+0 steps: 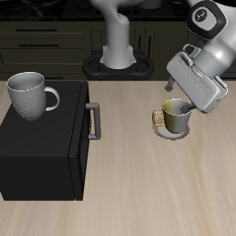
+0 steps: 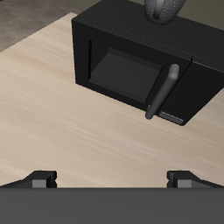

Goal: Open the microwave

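Observation:
The microwave is a large black box on the table, and its door looks shut. Its grey bar handle stands upright on the door's edge that faces the table's middle. In the wrist view the microwave shows its windowed door and the handle some way ahead of the fingers. My gripper hangs in the air apart from the handle, above a yellow mug. It is open and empty, and its fingertips stand wide apart around the gripper's middle.
A grey mug stands on top of the microwave and also shows in the wrist view. A yellow mug sits on a small plate just under my gripper. Dark cabinets line the back.

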You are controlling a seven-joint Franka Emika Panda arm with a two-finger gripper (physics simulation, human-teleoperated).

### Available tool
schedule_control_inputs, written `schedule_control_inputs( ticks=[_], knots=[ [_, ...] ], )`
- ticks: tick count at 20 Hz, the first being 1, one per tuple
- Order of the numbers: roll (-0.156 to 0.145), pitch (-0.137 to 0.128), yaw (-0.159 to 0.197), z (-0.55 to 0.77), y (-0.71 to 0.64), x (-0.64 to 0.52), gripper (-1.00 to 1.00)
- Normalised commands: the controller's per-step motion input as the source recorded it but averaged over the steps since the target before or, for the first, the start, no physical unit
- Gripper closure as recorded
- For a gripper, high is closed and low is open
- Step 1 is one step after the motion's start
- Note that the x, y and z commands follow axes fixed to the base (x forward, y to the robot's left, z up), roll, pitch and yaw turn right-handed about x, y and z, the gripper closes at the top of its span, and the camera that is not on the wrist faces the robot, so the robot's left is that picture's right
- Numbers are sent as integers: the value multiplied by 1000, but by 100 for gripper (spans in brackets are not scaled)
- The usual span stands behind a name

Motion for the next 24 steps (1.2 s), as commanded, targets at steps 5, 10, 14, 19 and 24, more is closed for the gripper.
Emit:
schedule_control_inputs(
  ticks=[5, 10, 14, 19, 24],
  knots=[
    [-43, -29, -21, 57, -180, 97, -100],
    [-55, -16, -13, 31, -166, 93, -100],
    [-29, 38, -46, -87, -219, 157, -100],
    [-31, 9, -33, -119, -163, 98, -100],
    [-31, 28, -46, -109, -227, 45, -100]
  ],
)
